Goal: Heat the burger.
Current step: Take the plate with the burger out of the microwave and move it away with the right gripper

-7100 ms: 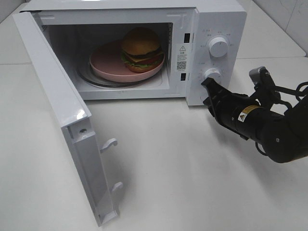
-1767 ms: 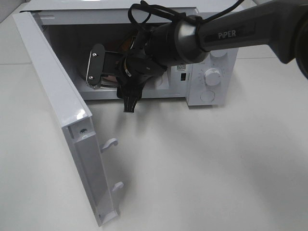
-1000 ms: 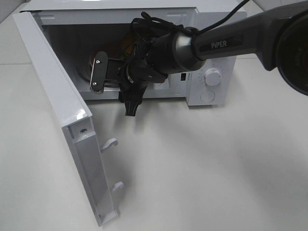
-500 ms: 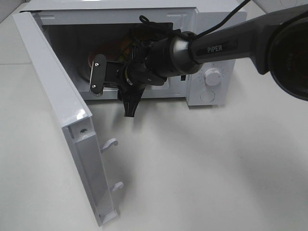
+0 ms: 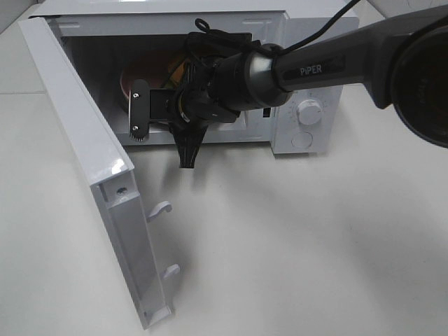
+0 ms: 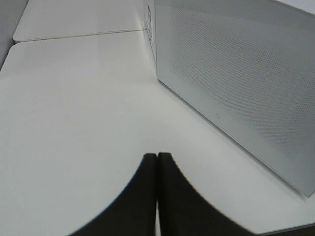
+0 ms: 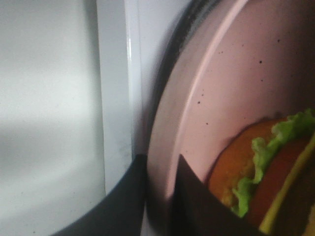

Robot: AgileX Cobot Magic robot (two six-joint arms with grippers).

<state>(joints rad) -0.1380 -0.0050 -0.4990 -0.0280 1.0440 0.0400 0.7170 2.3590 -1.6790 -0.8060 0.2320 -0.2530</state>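
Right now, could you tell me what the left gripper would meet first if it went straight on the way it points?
Probably nothing soon: the shut left gripper points along the bare white tabletop, passing beside the perforated white microwave door. Depth is unclear.

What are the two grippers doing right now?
Left gripper: shut, holding nothing.
Right gripper: shut on the pink plate rim.

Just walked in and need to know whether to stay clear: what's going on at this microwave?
The right arm has reached into the open microwave. Its gripper has its jaws on either side of the rim of the pink plate that carries the burger. The microwave door is swung wide open. The left gripper is shut, off to the side above the table.
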